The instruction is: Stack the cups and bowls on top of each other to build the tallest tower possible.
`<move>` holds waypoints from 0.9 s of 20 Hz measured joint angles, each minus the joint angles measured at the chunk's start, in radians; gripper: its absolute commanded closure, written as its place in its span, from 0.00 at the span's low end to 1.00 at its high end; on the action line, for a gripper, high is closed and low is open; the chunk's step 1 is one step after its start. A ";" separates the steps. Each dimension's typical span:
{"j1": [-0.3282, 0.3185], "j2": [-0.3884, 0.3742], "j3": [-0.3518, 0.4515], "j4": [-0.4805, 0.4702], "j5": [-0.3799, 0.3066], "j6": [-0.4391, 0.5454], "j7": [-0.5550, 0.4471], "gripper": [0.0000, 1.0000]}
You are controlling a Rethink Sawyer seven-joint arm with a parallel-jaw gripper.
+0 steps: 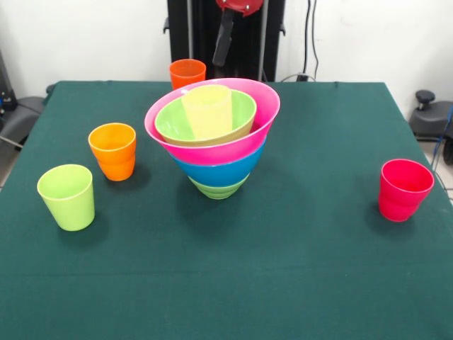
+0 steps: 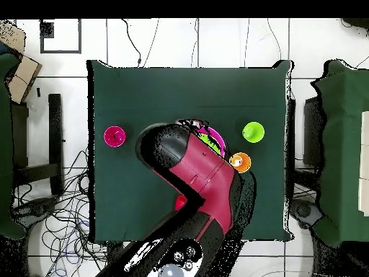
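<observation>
The tower [image 1: 212, 142] stands mid-table: a light green bowl at the bottom, then the blue bowl, then the pink bowl, with another light green bowl [image 1: 237, 113] nested inside. A pale yellow cup [image 1: 207, 110] stands in that top bowl. Loose cups stand upright: lime green [image 1: 67, 196], orange [image 1: 113, 151], a second orange [image 1: 187, 72] at the far edge, and red [image 1: 404, 189] at the right. My gripper [image 1: 239, 6] shows only as a red and black part at the top edge, behind and above the tower. Overhead, the arm [image 2: 205, 169] covers most of the tower [image 2: 210, 135].
The dark green table [image 1: 297, 269] reaches to all sides of the tower. Overhead, the red cup [image 2: 114, 135] is left of the arm, and the lime green cup [image 2: 253, 132] and the orange cup [image 2: 240, 162] are right of it. Cables lie on the floor.
</observation>
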State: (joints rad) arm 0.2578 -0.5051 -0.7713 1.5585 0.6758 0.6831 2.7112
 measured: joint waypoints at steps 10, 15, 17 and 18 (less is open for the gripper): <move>-0.024 -0.009 0.016 0.050 -0.001 -0.081 0.000 0.00; -0.033 -0.009 0.026 0.076 -0.003 -0.114 0.000 0.00; -0.034 -0.009 0.030 0.080 -0.003 -0.117 0.000 0.00; -0.035 -0.009 0.032 0.082 -0.003 -0.118 0.000 0.00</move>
State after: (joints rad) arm 0.2232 -0.5142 -0.7392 1.6402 0.6725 0.5653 2.7112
